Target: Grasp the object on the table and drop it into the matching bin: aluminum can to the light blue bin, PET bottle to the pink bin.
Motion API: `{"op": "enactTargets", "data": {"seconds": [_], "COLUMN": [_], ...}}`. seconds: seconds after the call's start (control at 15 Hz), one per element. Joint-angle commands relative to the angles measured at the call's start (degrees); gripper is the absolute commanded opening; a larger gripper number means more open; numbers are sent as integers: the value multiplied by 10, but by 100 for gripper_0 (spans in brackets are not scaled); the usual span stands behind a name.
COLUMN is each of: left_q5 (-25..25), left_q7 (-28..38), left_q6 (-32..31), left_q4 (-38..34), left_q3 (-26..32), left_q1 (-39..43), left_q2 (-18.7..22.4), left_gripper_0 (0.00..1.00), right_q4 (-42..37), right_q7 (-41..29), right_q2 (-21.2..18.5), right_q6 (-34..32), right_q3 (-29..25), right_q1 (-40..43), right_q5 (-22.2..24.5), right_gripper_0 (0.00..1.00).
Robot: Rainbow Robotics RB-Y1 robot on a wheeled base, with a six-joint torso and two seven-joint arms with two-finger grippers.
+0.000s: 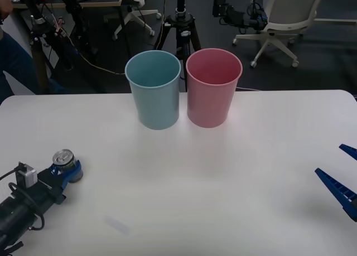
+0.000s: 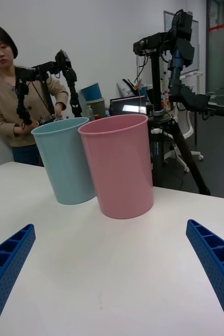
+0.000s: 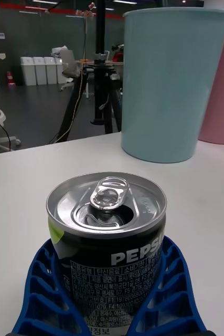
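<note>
Pepsi can (image 3: 107,231), small and dark with white lettering and a shiny silver pull-tab top, stands upright near the white table's (image 1: 223,183) left front edge. The left gripper (image 1: 68,172) pinches it, blue ribbed fingers (image 3: 43,283) curved against its sides. The right gripper (image 2: 112,268) hangs spread wide, well apart, facing the pink bin (image 1: 213,87) and light blue bin (image 1: 153,88).

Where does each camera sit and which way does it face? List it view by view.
Front view: above the arms, looking down at the table; left gripper around the aluminum can, right gripper open.
Right wrist view: low over the table, facing the pink bin.
Left wrist view: behind the can, facing the light blue bin.
All share both bins.
</note>
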Motion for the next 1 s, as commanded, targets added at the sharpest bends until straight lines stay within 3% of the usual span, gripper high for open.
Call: {"op": "enactTargets", "data": {"seconds": [0.07, 0.4, 0.73, 1.0], "left_q5": [-1, 8, 11, 20], "left_q7": [19, 135, 241, 305], "left_q6": [34, 46, 141, 160], "left_q4": [-93, -244, -457, -521], "left_q3": [-1, -29, -47, -42], "left_q1": [50, 107, 165, 164], "left_q2": [3, 42, 128, 181], "left_gripper_0": [2, 2, 2, 5], "right_q4": [0, 0, 0, 0], "right_q7": [0, 0, 0, 0], "right_q2": [0, 0, 0, 0], "right_q6": [0, 0, 0, 0], "right_q3": [0, 0, 0, 0], "right_q1": [0, 0, 0, 0], "right_q5": [0, 0, 0, 0], "right_gripper_0": [100, 100, 100, 100]}}
